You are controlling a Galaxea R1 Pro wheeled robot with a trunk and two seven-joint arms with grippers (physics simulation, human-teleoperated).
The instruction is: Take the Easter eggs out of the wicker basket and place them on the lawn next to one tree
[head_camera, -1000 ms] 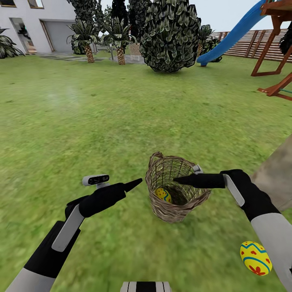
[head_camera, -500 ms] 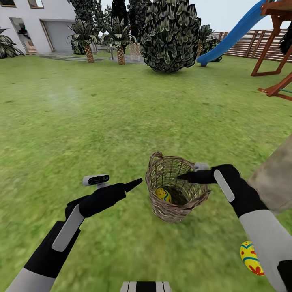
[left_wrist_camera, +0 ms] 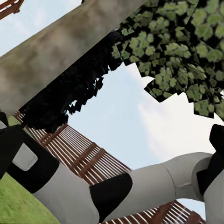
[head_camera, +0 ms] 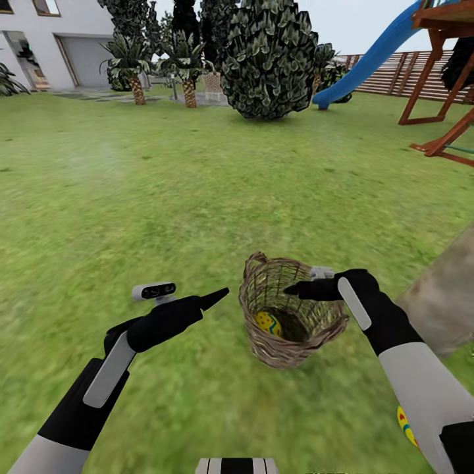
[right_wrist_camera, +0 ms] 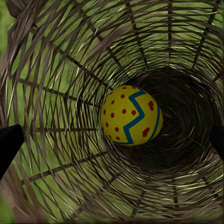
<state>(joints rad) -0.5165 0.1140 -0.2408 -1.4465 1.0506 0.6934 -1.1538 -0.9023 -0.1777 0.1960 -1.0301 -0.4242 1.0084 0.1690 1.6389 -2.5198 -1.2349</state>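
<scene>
The wicker basket stands on the lawn, and one yellow Easter egg with red dots and a blue zigzag lies at its bottom. My right gripper hangs open just above the basket's mouth and points down at that egg, its fingertips well apart and empty. Left of the basket, a short gap away, my left gripper hovers open and empty. A second egg lies on the grass beside the grey-brown tree trunk, mostly hidden behind my right arm.
A round leafy bush and small palms stand far ahead before a white house. A blue slide and a wooden play tower are at the far right, with the slat fence behind. The trunk is close to my right.
My right gripper has stayed over the basket's mouth. The camera shifted slightly, and my right arm now hides most of the egg on the grass. The left arm stayed still.
</scene>
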